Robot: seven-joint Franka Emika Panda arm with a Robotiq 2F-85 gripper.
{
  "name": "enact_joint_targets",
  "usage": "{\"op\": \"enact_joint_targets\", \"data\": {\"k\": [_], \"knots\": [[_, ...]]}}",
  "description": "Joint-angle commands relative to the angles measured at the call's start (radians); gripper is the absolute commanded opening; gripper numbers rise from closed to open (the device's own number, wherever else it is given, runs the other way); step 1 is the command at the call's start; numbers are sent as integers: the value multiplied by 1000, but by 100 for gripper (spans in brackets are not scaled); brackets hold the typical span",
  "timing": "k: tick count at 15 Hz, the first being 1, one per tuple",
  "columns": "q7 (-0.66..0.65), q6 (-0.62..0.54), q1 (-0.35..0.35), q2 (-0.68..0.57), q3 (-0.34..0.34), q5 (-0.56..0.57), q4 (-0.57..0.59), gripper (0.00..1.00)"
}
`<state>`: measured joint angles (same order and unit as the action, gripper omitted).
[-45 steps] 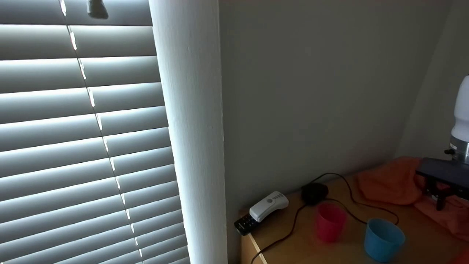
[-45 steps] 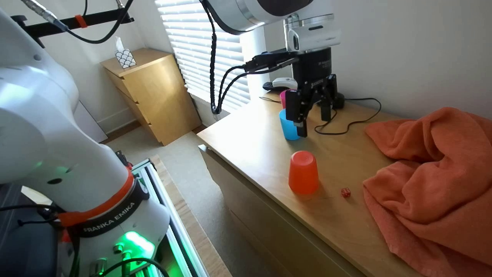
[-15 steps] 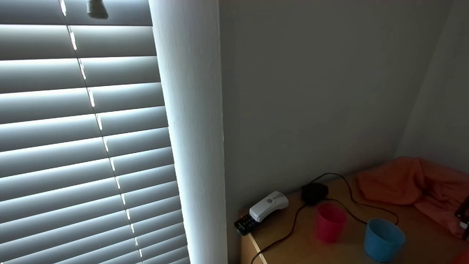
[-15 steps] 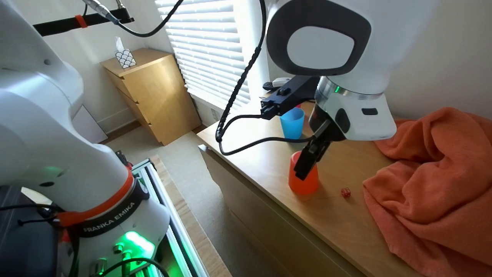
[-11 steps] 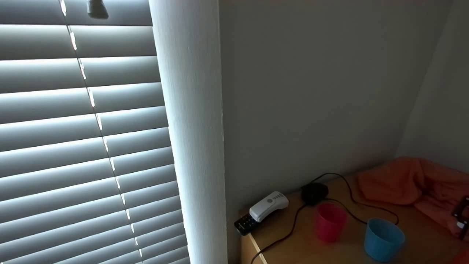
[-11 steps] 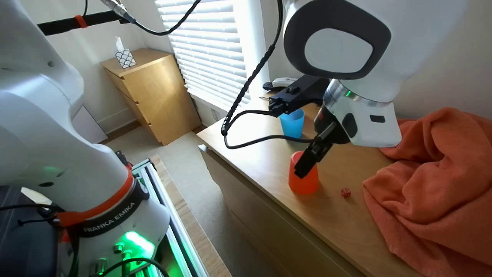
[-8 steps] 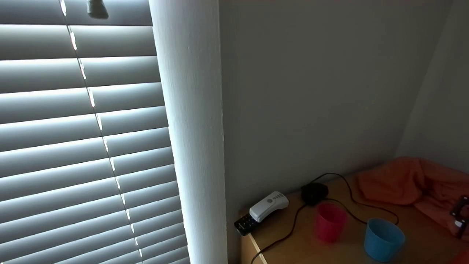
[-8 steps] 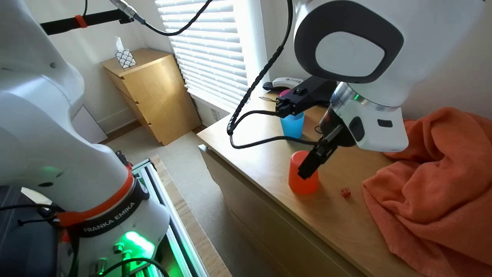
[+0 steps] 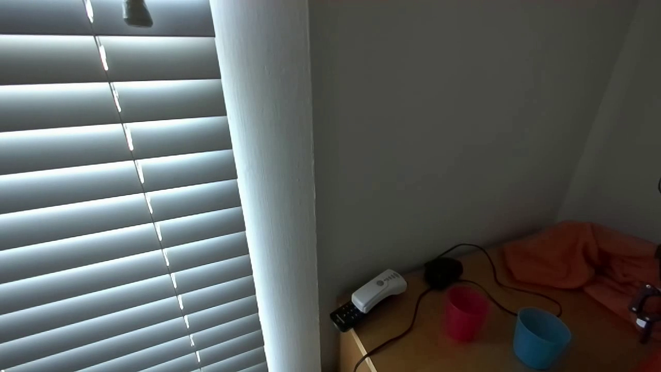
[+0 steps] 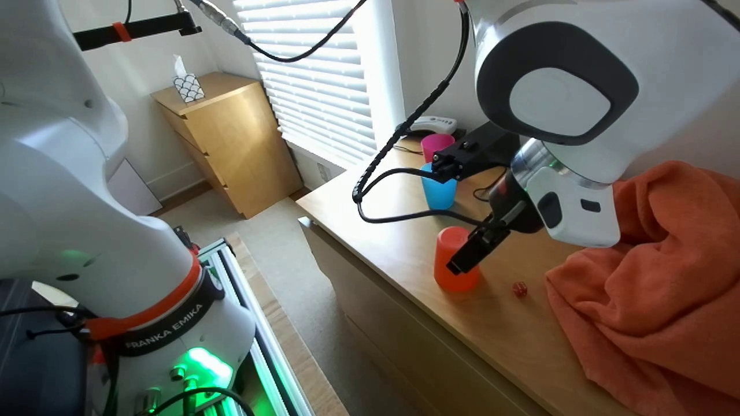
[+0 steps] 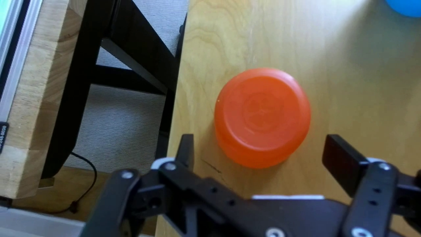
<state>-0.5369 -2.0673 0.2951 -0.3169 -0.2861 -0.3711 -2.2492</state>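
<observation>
Gripper [image 11: 259, 148] is spread wide, holds nothing, and slants over the dresser [image 10: 399, 248]. Orange cup [image 11: 262, 112] stands upside down near the dresser's long edge facing the robot base [image 10: 167, 332]; in the wrist view both fingertips [image 11: 186, 148] are clear of it. Red die [image 10: 520, 289] lies farther in from that edge, between cup and orange cloth [image 10: 665, 277]. Blue cup [image 10: 439, 195] and pink cup [image 10: 436, 143] stand toward the end by the window blinds [image 10: 324, 98].

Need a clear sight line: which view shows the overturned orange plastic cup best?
The wrist view: the overturned orange plastic cup shows its whole round base, unblocked. In an exterior view, the black jointed claw hides part of its side; in an exterior view, only a red patch, probably the cup, shows at bottom right.
</observation>
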Motion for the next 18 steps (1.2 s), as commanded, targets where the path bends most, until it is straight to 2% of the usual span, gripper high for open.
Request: {"op": "enact_joint_targets", "data": {"k": [1, 3, 4, 5, 8, 13, 15, 18], "knots": [[72, 87, 27, -67, 0, -52, 59, 100], [88, 127, 35, -96, 1, -67, 82, 100], [98, 144, 40, -106, 2, -79, 93, 75], [97, 153, 41, -113, 1, -84, 100, 73], [100, 183, 43, -117, -1, -102, 112, 49], [32, 95, -23, -1, -18, -36, 34, 46], [-20, 68, -58, 51, -23, 20, 9, 46], [-176, -28, -126, 134, -25, 163, -46, 46]]}}
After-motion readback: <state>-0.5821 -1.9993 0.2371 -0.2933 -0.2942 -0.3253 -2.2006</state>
